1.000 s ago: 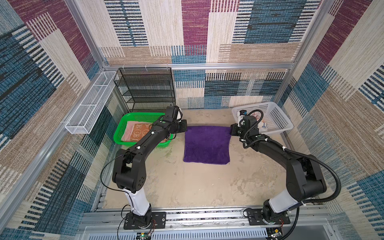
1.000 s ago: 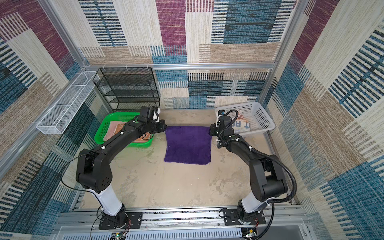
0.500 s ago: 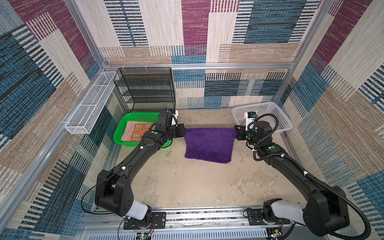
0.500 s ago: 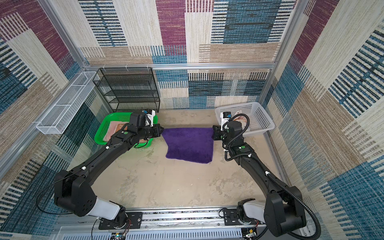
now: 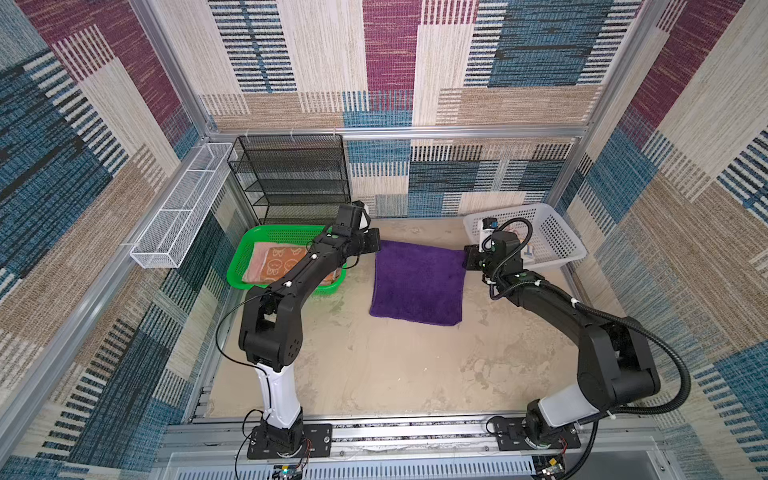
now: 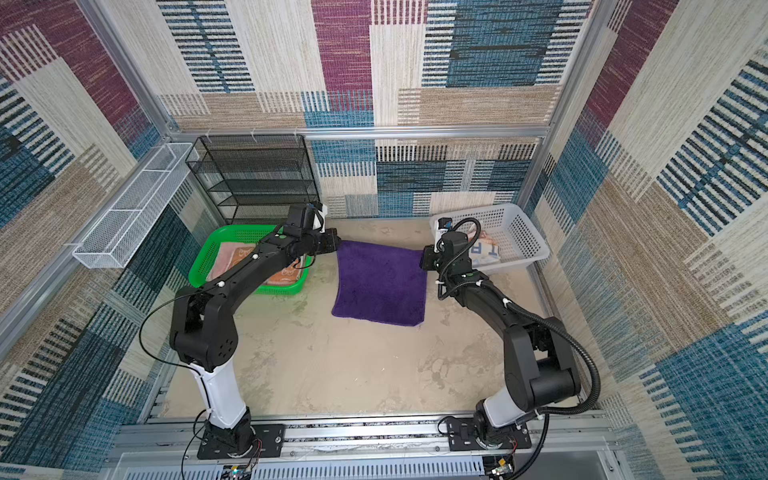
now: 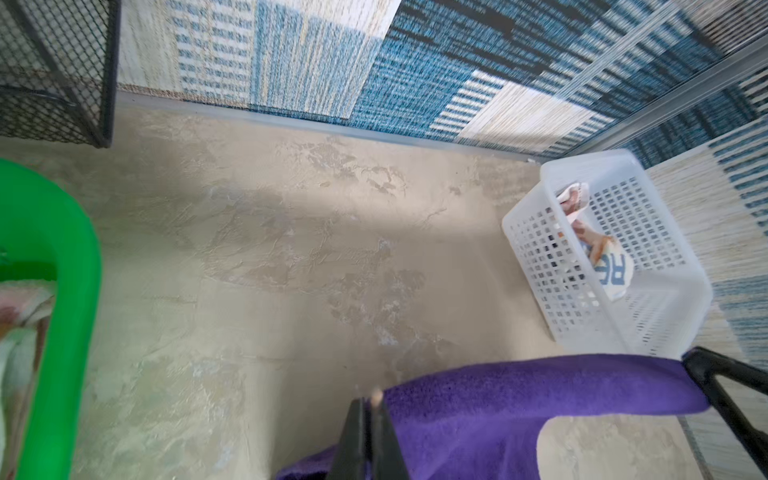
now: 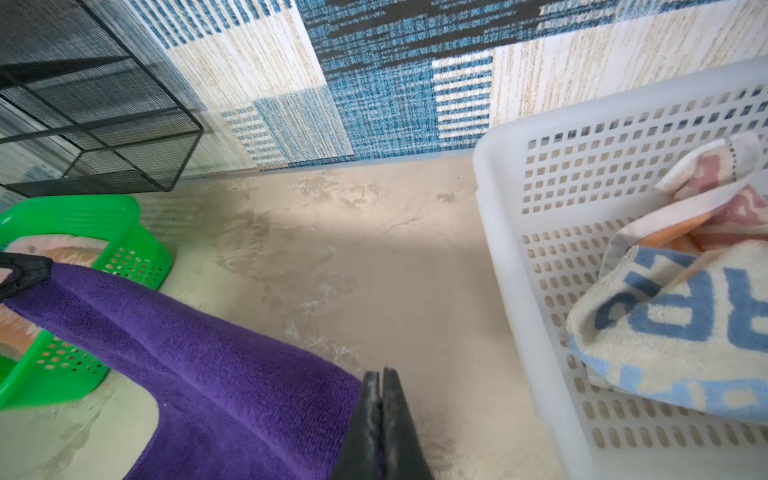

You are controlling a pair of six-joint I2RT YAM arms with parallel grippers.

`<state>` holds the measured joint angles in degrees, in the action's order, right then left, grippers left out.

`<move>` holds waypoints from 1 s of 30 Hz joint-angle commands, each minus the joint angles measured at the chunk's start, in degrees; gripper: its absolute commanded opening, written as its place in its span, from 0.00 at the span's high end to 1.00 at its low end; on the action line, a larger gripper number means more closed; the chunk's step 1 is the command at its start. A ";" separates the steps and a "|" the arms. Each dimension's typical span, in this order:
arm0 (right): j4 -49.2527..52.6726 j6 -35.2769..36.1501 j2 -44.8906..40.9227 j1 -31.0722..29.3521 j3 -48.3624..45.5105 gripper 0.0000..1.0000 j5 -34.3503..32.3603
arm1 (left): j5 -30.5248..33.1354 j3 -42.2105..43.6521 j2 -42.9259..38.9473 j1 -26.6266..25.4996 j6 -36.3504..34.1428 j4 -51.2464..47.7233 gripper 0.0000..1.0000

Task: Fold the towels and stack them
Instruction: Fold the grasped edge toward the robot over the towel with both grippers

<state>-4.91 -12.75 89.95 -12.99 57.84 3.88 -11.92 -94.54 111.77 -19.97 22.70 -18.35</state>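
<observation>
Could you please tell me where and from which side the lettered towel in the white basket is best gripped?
Grip the lettered towel by its upturned corner, which stands free above the crumpled rest. Coming from above is probably best: the walls of the white basket close off the sides, and the remainder lies bunched.

— How many towels?
— 4: 1 purple towel (image 5: 417, 286), 1 lettered towel (image 8: 673, 324), 1 orange towel (image 5: 284, 262), 1 pink towel (image 6: 224, 259)
— Baskets?
— 2: 1 green basket (image 5: 274, 229), 1 white basket (image 5: 555, 241); also 1 black rack (image 5: 291, 178)
</observation>
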 commanded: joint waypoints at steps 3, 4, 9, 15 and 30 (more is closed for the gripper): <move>-2.42 1.94 3.50 0.25 1.51 1.00 -0.31 | -0.12 -3.72 4.00 0.28 -2.56 -3.89 1.00; -2.40 2.37 3.33 0.23 0.96 1.00 -0.07 | -0.68 -2.66 3.56 0.28 -2.60 -3.49 1.00; -2.56 2.92 -1.31 0.23 -3.94 1.00 0.95 | -1.68 4.55 -1.46 0.19 -2.14 -1.87 1.00; -0.74 0.48 -10.65 0.16 -11.23 1.00 3.98 | -2.91 12.71 -8.26 0.02 -1.87 -1.35 1.00; 2.81 -8.44 -23.66 -1.30 -29.96 1.00 10.03 | -2.14 28.23 -14.48 -2.04 2.07 0.89 1.00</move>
<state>-1.98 -18.63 66.52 -14.26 29.45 12.64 -15.22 -67.40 97.10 -21.71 23.05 -18.76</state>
